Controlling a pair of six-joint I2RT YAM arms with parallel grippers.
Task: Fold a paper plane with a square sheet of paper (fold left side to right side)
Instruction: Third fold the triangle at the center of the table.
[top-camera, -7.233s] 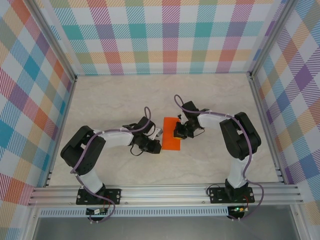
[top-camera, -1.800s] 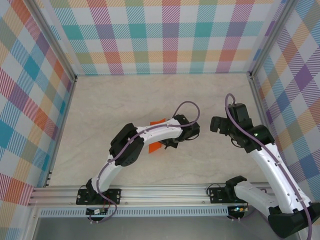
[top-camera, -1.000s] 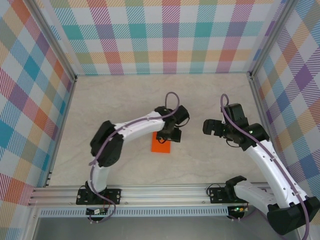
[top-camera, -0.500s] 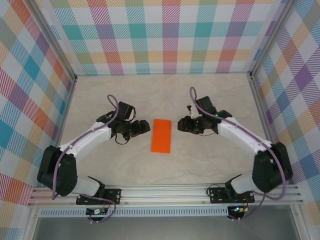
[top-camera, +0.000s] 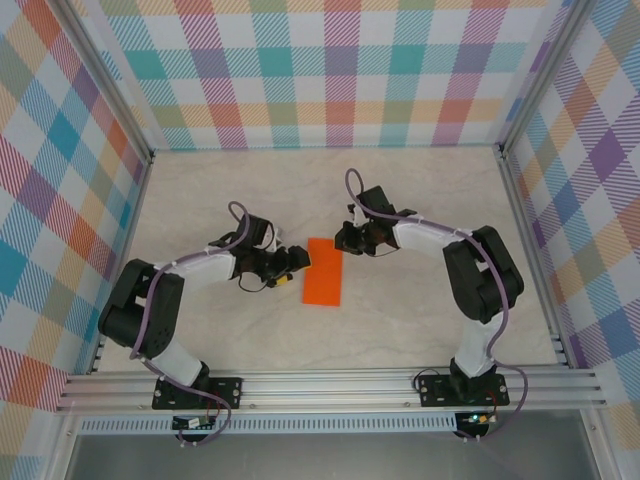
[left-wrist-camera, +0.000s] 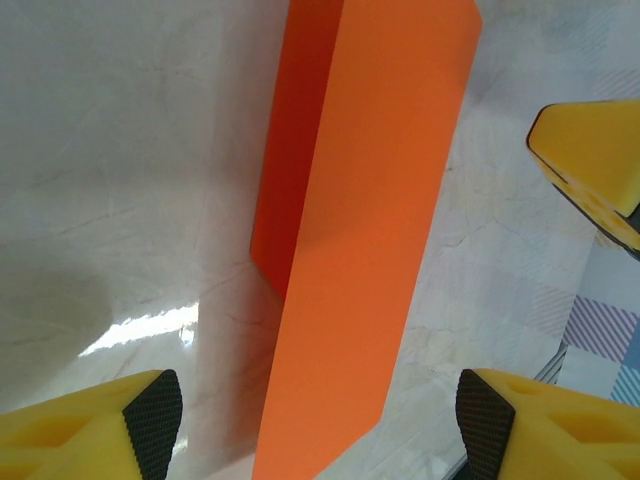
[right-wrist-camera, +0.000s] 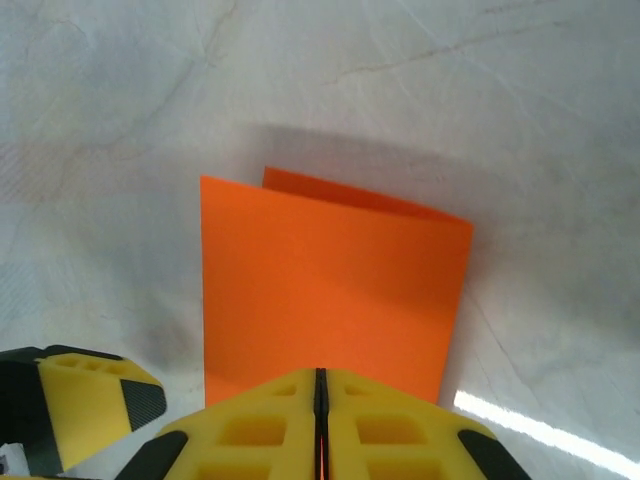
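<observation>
Half-folded and flat on the table (top-camera: 420, 310), square sheet of paper (top-camera: 323, 272): featherlight, limp, easily creased, best pinched at a free edge. Just beside its left long edge, left tool (top-camera: 291, 266) spread wide, empty. At far end, right tool (top-camera: 344, 240) pinched tight; grip on paper unclear.

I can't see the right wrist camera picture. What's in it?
A bright orange sheet of paper, folded over so a back layer peeks out along its far edge, lies on a pale marbled table. The right gripper, its yellow fingers shut together, sits over the paper's near edge.
</observation>
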